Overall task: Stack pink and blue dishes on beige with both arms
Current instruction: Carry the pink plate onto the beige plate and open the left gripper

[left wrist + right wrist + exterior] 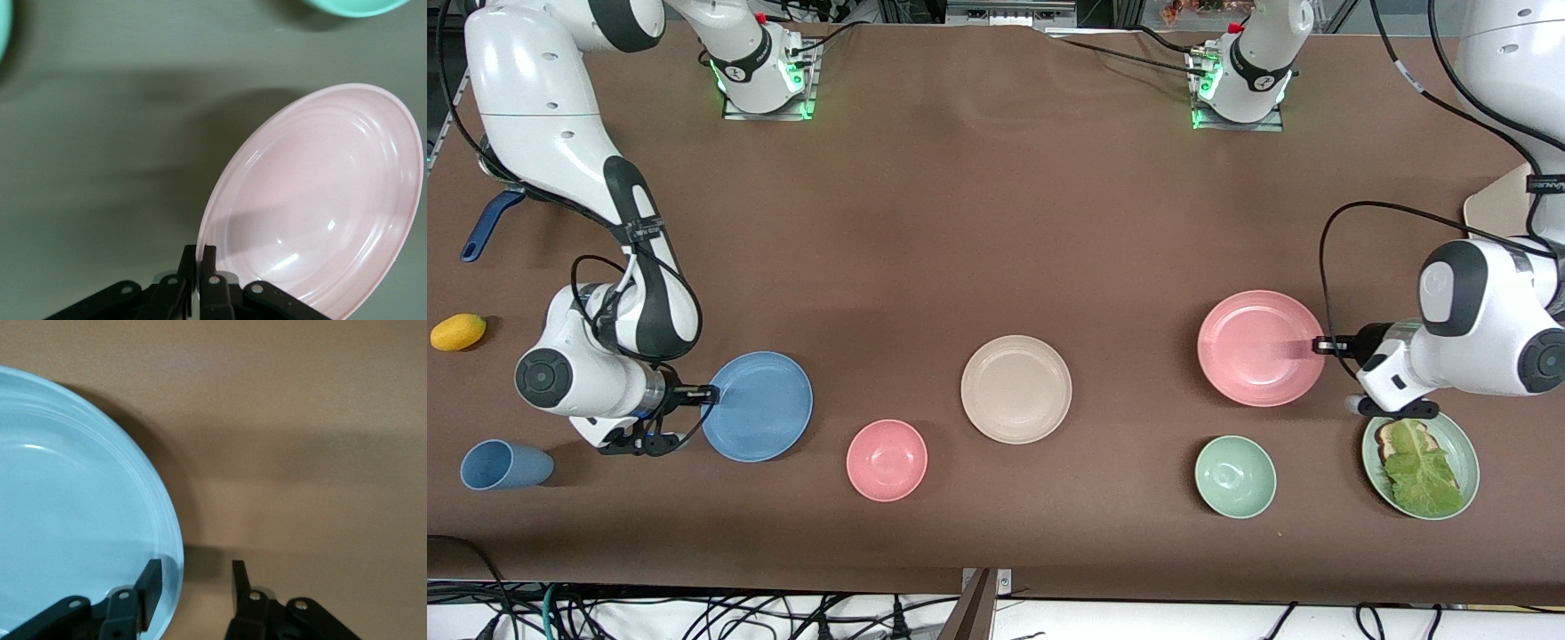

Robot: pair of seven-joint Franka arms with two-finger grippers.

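Left tool (199, 257) on pink plate (320, 200)

Pink plate (1254, 351), blue plate (763, 407), beige plate (1016, 388): smooth glossy plastic-looking; tabletop (996, 222) brown cloth.

Front camera looks down from high across the table, facing my bases. My left wrist camera sits close over the pink plate (320, 200), my right over the blue plate (73, 520); front view shares both.
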